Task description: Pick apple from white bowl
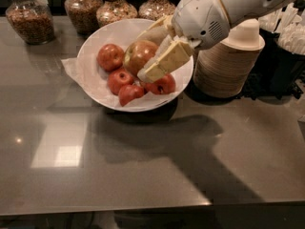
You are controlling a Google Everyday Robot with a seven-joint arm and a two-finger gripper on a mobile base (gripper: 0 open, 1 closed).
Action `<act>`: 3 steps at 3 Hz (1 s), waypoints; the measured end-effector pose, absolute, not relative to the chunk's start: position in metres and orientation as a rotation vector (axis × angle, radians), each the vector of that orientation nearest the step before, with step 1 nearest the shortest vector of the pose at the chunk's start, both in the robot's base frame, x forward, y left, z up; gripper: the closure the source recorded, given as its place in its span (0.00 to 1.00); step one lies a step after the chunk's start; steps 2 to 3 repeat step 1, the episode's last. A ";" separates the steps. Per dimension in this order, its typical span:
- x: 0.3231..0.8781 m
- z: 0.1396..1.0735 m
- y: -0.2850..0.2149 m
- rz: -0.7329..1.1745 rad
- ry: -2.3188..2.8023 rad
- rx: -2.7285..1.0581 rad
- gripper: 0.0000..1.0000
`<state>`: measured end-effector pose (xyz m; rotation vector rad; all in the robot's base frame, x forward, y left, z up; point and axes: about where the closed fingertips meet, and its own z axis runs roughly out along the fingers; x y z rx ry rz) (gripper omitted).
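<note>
The white bowl (90,61) stands on the grey table at the back, lined with crumpled white paper. The apple (137,55), the largest and palest one, is over the middle of the bowl. My gripper (142,56) reaches in from the upper right and is shut on it. One cream finger (164,61) lies across the apple's near right side and the other finger (153,31) is behind it. Several smaller, deeper red apples (110,56) lie in the bowl around and below it.
A stack of cream disposable bowls (228,66) stands just right of the white bowl, under my arm. Glass jars of food (31,18) line the table's back edge. A dark holder with white utensils (288,37) is at the far right.
</note>
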<state>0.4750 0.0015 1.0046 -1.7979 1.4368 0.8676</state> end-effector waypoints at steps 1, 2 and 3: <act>0.475 1.005 0.002 0.868 1.437 -1.798 1.00; 0.475 1.005 0.002 0.868 1.437 -1.798 1.00; 0.475 1.005 0.002 0.868 1.437 -1.798 1.00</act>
